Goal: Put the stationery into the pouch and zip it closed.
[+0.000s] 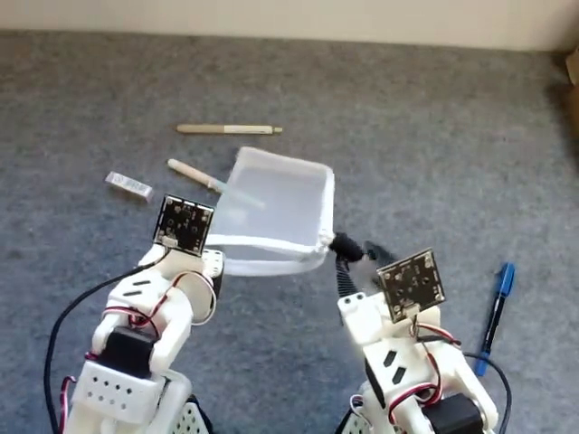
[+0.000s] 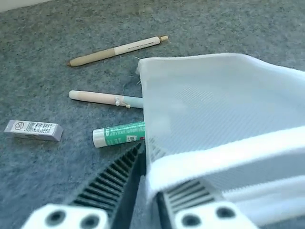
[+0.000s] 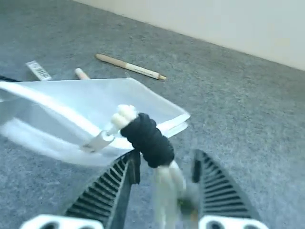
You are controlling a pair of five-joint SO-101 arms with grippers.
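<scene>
At your left claw, the jaws are clenched on the near rim of the pouch, holding that edge raised off the bench. Your right claw is released. Its jaws stand either side of the zip pull at the pouch's other corner, with a gap showing on the far side.

Progress, as judged from these views, is at an early stage:
- A beige pen lies beyond the left claw, apart from the pouch and outside it.
- A second pen runs in at the pouch's edge. I cannot tell whether its tip is inside or under the mesh.
- A glue stick lies just ahead of the left claw, with one end hidden by the pouch.
- An eraser sits further out to the side, untouched.
- A blue pen lies well outside the right claw, apart from everything else.

The zip is not yet closed. Loading the items and zipping the pouch are both left to do.

Materials:
- The pouch is a soft, translucent white mesh with a stiffer white band along the rim. It sags between the two claws.
- The pull is a metal tab with a black knotted cord and a pale tail.
- The pens are slim, smooth cylinders.
- The glue stick is a short green-and-white tube.
- The eraser is a small sleeved block.
- The bench covering is grey, short-piled and rough.
</scene>
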